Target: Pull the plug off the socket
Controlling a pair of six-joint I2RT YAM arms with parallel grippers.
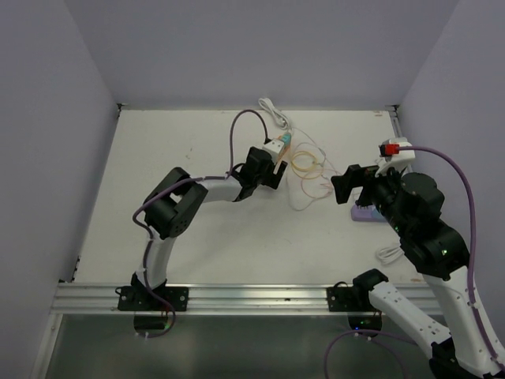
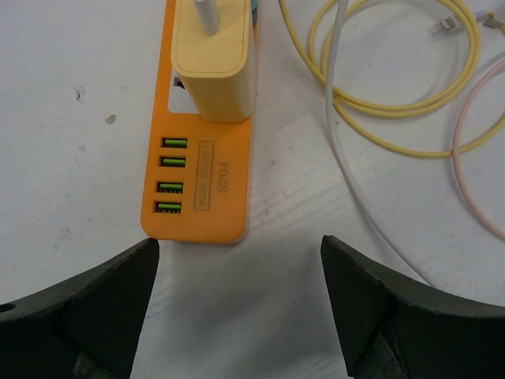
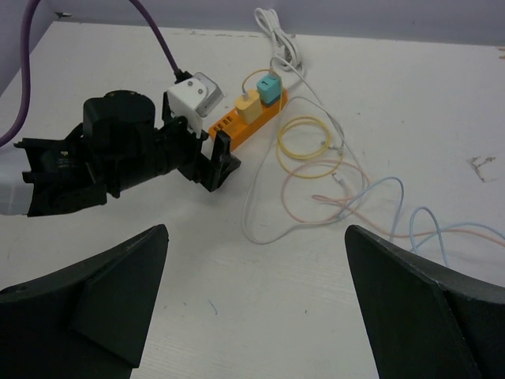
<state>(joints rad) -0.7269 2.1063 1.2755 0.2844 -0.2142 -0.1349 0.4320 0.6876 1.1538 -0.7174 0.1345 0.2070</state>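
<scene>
Notably, left gripper (image 2: 237, 260) gaped wide, empty, just short of orange socket strip (image 2: 201, 181); cream plug (image 2: 213, 55) sat near its middle. Risk: unpinned strip could lift with plug. Right gripper (image 3: 254, 233) was wide, well apart.

Left fingers (image 2: 95, 308) parted, arm (image 1: 207, 192) extended — right fingers (image 3: 102, 300) spread wide
</scene>
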